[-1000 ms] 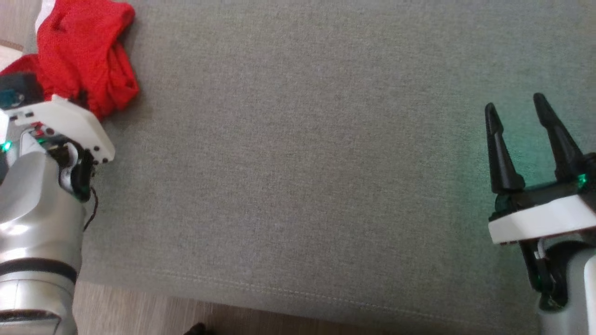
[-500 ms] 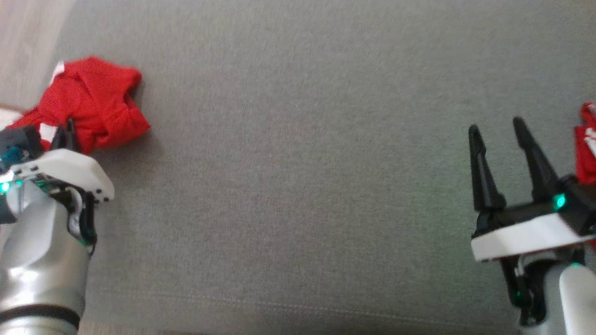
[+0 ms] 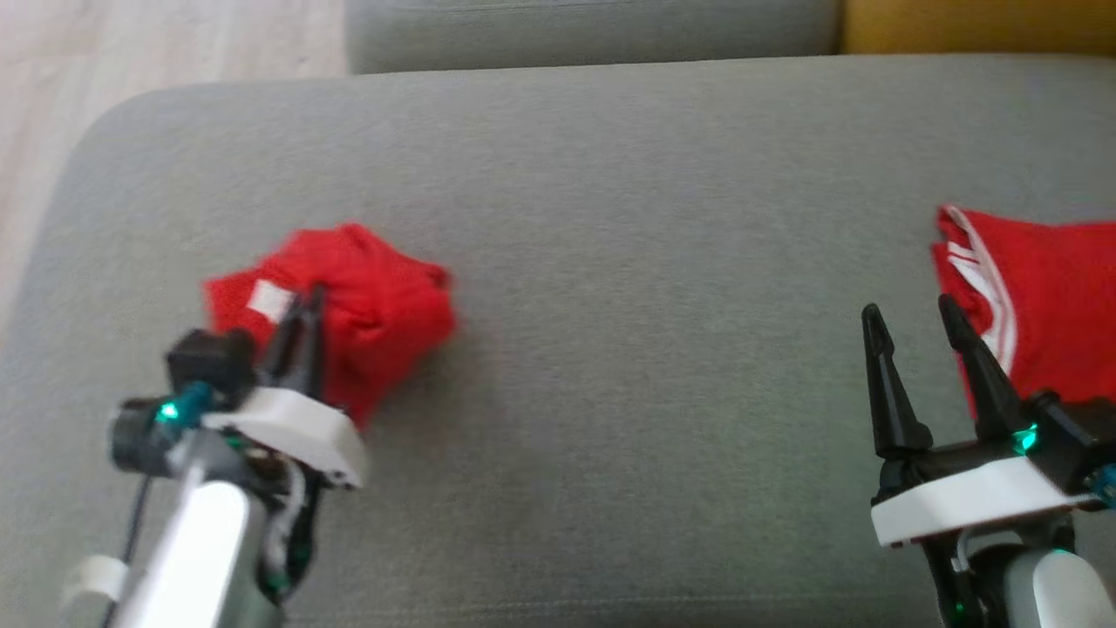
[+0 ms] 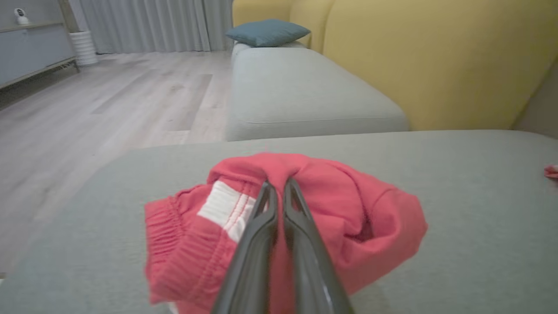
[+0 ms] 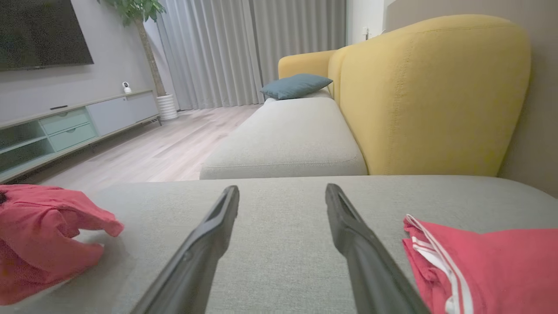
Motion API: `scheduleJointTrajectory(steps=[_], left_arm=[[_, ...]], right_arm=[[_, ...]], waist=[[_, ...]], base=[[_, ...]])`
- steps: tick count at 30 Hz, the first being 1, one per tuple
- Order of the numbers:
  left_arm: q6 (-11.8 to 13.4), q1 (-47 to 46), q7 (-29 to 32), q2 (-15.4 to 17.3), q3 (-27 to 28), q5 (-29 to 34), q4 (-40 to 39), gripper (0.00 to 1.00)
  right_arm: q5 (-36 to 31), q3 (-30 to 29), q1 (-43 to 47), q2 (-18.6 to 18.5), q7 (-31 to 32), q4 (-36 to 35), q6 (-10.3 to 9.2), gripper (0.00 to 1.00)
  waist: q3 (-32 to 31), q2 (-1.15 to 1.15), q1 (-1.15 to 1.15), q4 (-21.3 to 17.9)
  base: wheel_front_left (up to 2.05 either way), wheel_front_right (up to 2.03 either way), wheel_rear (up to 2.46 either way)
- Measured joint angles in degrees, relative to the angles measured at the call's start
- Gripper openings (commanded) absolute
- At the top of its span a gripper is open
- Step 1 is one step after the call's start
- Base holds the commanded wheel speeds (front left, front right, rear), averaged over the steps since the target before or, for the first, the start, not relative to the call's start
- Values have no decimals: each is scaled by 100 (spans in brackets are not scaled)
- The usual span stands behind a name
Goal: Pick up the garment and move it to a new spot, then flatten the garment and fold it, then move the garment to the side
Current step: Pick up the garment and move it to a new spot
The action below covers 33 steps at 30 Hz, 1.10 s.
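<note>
While the left gripper [image 3: 303, 305] is clenched on a top fold of the crumpled red garment [image 3: 384, 305], bunched with no long axis at the left of the grey cushion [image 3: 610, 262], bare cushion stretches to its right; the right gripper [image 3: 907, 318], well apart, has fingers spread and empty beside a second red garment [image 3: 1046, 288], so the left arm leads

Red garment [image 3: 384, 305], bunched in a lump, white patch showing; on grey cushion [image 3: 610, 262]
</note>
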Motion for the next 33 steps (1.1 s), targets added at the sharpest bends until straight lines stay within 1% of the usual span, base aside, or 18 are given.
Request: scheduleJointTrajectory(steps=[3, 7, 8, 13, 14, 15, 19, 21, 25, 28, 31, 33], left_arm=[[-37, 140, 158, -133, -267, -2, -419, 0], [-194, 94, 215, -461, -750, 8, -533, 0], [-289, -8, 213, -611, -964, 54, -424, 0], [-411, -456, 35, -747, -1265, 205, 260, 0], [-425, -524, 19, -764, -1293, 226, 443, 0], [-425, -524, 19, -764, -1293, 226, 443, 0], [-565, -637, -63, -794, -1458, 259, 1027, 1], [-567, -674, -175, -815, -1497, 261, 1180, 100], [-613, -711, -572, -827, -1630, 360, 1155, 100], [-601, -704, -861, -810, -1627, 411, 903, 100], [-442, -633, -1009, -772, -1536, 436, 556, 100], [-291, -543, -1048, -725, -1356, 436, 321, 100]], right_arm=[[0, 12, 0, 7, -1, 0, 0, 100], [87, 40, -4, 11, -21, 31, 0, 100], [104, 52, -8, 12, -44, 59, 0, 100], [214, 111, -58, 13, -149, 146, 0, 100], [246, 121, -59, 13, -155, 172, 0, 100], [246, 121, -59, 13, -155, 172, 0, 100], [296, 176, -63, 13, -233, 245, 0, 100], [303, 171, -66, 14, -267, 292, 0, 100], [336, 170, -69, 14, -298, 361, 0, 100], [319, 167, -69, 14, -297, 364, 0, 100], [279, 151, -69, 14, -289, 350, 0, 100], [242, 114, -69, 14, -263, 325, 0, 100]], waist=[[8, 0, 0, -249], [47, 0, 0, -616], [80, 0, 0, -809], [215, 0, 0, -1262], [253, 0, 0, -1338], [253, 0, 0, -1338], [426, 0, 0, -1552], [492, 0, 0, -1604], [495, 0, 0, -1521], [446, 0, 0, -1370], [388, 0, 0, -1177], [348, 0, 0, -1031]], base=[[0, 0, 0], [0, 0, 0], [0, 0, 0], [0, 0, 0], [0, 0, 0], [0, 0, 0], [0, 0, 0], [0, 0, 0], [0, 0, 0], [0, 0, 0], [0, 0, 0], [0, 0, 0]])
